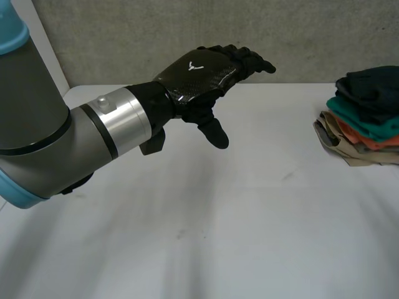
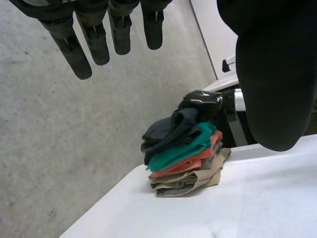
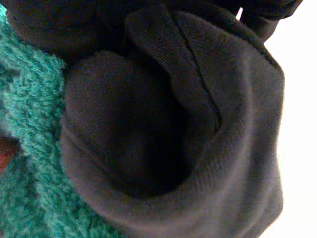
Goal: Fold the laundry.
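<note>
Far right: pile (image 1: 365, 118) beside right robot hand (image 2: 203, 101), grasp unreadable; left robot hand (image 1: 199, 76) released, well apart leftward.

Bright, even light across the white table (image 1: 249, 243)

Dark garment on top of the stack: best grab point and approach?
Probably its raised, bunched fold: the dark garment lies crumpled on the teal layer, so a loose ridge stands clear to pinch. Come from above with the right hand, which is beside it; that avoids dragging lower layers.
</note>
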Robot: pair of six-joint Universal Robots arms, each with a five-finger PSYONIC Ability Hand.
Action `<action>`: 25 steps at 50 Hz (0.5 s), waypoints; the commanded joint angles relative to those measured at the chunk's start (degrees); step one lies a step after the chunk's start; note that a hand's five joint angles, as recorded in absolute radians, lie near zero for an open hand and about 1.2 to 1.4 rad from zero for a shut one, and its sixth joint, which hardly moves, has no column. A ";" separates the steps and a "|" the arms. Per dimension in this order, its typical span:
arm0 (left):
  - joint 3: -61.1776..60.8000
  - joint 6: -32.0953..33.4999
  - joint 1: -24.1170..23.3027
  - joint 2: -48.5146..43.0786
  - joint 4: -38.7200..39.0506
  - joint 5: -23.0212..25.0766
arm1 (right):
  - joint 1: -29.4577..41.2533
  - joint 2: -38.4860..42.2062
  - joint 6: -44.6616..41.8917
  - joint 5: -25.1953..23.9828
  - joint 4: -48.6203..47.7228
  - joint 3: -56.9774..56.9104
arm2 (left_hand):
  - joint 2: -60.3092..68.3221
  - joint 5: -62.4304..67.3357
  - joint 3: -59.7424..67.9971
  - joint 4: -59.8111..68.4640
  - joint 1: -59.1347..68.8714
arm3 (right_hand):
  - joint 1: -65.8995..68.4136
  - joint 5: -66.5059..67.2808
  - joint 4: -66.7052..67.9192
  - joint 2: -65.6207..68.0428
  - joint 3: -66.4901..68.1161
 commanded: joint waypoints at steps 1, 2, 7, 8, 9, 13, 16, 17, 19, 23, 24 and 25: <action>-0.16 0.12 -0.49 -0.22 0.12 0.00 | -3.00 -0.72 -0.23 -1.35 -4.97 5.27 | 4.30 4.32 4.72 4.44 4.60 | 19.19 12.89 10.97 13.98 13.35; -0.16 0.03 -0.49 -0.22 0.12 -0.08 | -3.00 -0.90 -0.23 -1.27 -4.97 5.36 | 4.30 4.32 4.72 4.44 4.60 | 19.19 12.89 10.97 13.98 13.35; -0.16 0.03 -0.66 -0.04 0.21 -0.08 | -2.83 -2.74 -0.23 -0.47 -4.44 5.79 | 4.30 4.32 4.72 4.44 4.60 | 19.19 12.89 10.97 13.98 13.35; -0.16 0.03 -0.75 0.04 0.21 -0.08 | -2.91 -3.01 -0.14 -0.39 -4.18 5.97 | 4.30 4.32 4.72 4.44 4.60 | 19.19 12.89 10.97 13.98 13.35; -0.16 0.03 -0.92 0.04 0.12 -0.08 | -2.91 -3.27 -0.14 -0.30 -3.74 6.06 | 4.30 4.32 4.72 4.44 4.60 | 19.19 12.89 10.97 13.98 13.35; -0.16 0.03 -1.28 0.22 0.12 -0.17 | -2.83 -5.81 -0.40 1.10 0.21 7.29 | 4.30 4.32 4.72 4.44 4.60 | -36.79 -43.09 -45.01 -42.00 -42.63; -0.16 0.03 -1.37 0.48 0.12 -0.26 | -2.56 -9.24 -1.02 3.12 5.48 8.17 | 4.30 4.32 4.72 4.44 4.60 | -50.81 -57.11 -59.03 -56.02 -56.65; -0.16 -0.05 -1.45 0.48 0.12 -0.26 | -2.56 -10.03 -1.11 3.74 6.71 8.17 | 4.30 4.32 4.72 4.44 4.60 | -50.81 -57.11 -59.03 -56.02 -56.65; -0.16 -0.06 -1.54 0.66 0.12 -0.26 | -2.65 -12.05 -1.63 5.58 10.65 8.35 | 4.30 4.32 4.72 4.44 4.60 | -50.81 -57.11 -59.03 -56.02 -56.65; -0.16 -0.06 -2.33 1.27 0.12 -0.26 | -3.09 -14.86 -5.48 9.53 18.82 9.40 | 4.30 4.32 4.72 4.44 4.60 | -50.81 -57.11 -59.03 -56.02 -56.65; -0.25 -0.06 -2.59 1.62 0.12 -0.35 | -3.09 -15.57 -6.72 10.42 20.51 9.66 | 4.30 4.32 4.72 4.44 4.60 | -50.81 -57.11 -59.03 -56.02 -56.65; -0.25 -0.06 -2.68 1.71 0.12 -0.35 | -3.09 -16.53 -8.21 11.64 22.18 10.01 | 4.30 4.32 4.72 4.44 4.60 | -50.81 -57.11 -59.03 -56.02 -56.65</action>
